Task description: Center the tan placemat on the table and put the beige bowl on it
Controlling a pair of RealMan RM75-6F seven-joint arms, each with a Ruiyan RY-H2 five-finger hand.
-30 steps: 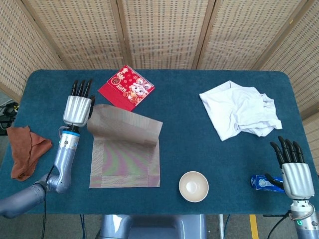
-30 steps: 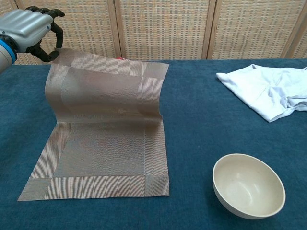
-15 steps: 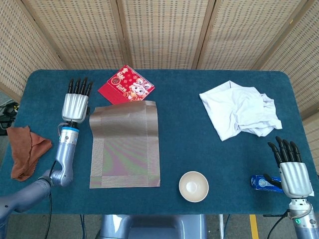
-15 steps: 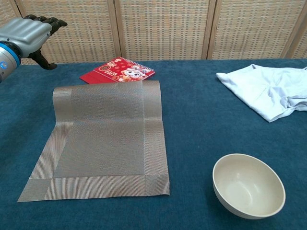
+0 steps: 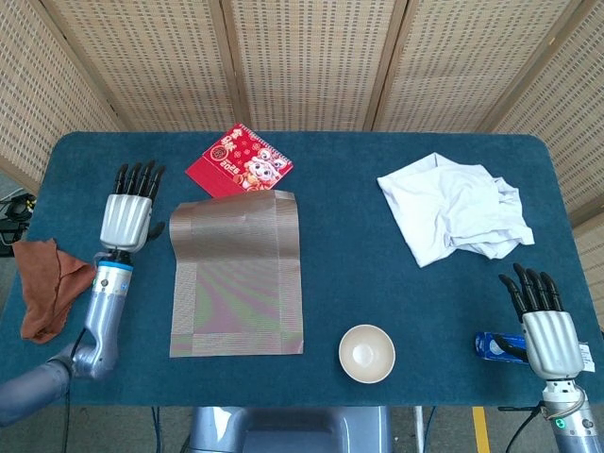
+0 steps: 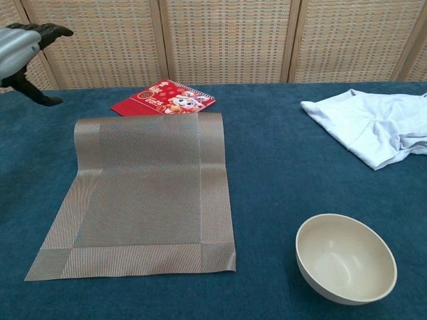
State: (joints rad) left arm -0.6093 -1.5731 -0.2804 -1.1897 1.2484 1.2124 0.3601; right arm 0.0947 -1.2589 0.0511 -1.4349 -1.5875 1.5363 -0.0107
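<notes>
Only overhead: right hand [image 5: 550, 332] beside blue packet [image 5: 494, 346].

Tan woven placemat [image 5: 238, 274], beige bowl [image 5: 366, 353], red patterned desk calendar, blue table [image 5: 349, 245].

The blue packet [image 5: 494, 346] sits half hidden behind the right robot hand [image 5: 548, 335].

a staged test room: blue-clothed table [image 5: 340, 236] ringed by woven wicker screens [image 5: 311, 61].
</notes>
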